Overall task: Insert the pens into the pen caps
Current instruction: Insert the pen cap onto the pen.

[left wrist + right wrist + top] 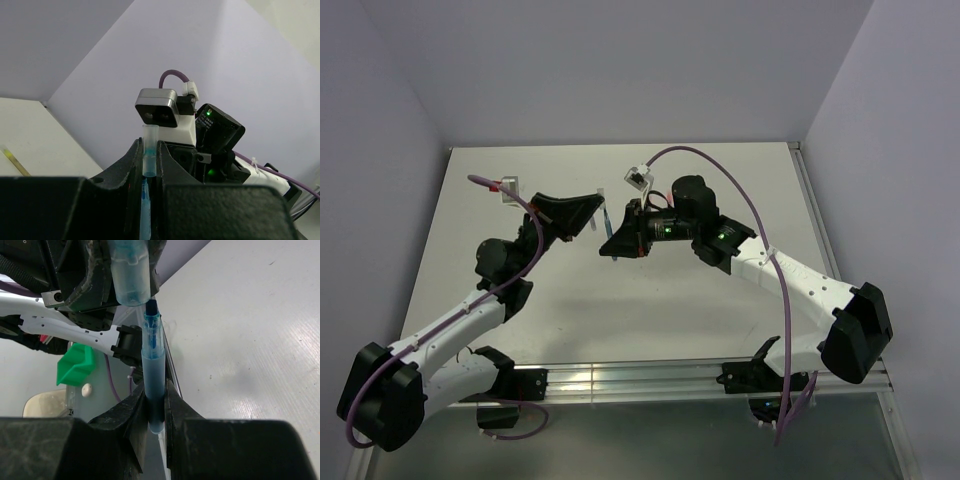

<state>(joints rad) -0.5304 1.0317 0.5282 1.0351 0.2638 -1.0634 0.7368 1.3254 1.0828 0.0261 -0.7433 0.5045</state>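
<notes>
Two arms meet in the air above the middle of the surface (620,310), each carrying one half of the same pair. The right jaws are nearly closed on a blue pen (152,360). They clamp it low on the barrel, so most of its length and the dark tip stand clear of them, which leaves room for a cap to slide on without striking the jaws. The left jaws, also nearly closed, pinch a pale blue cap (130,275) by its body with the open mouth turned towards the pen. Gripping the cap's sides keeps the mouth free. Pen and cap lie roughly along one line, end to end, as a straight push requires. In the right wrist view the tip sits just at the mouth, but towards one edge of its rim rather than at the centre. From that single angle it cannot be told whether the tip has entered or only lies beside the rim. The likely step in hand is the final lining-up before the push. A slight sideways correction looks necessary, since a tip pressed against the rim could bend aside or slip in its grip. Holding both pieces aloft lets either arm make that correction freely. A yellow pen (14,161) lies on the surface, well apart from the pair and untouched, so at least one more pairing looks to remain.
</notes>
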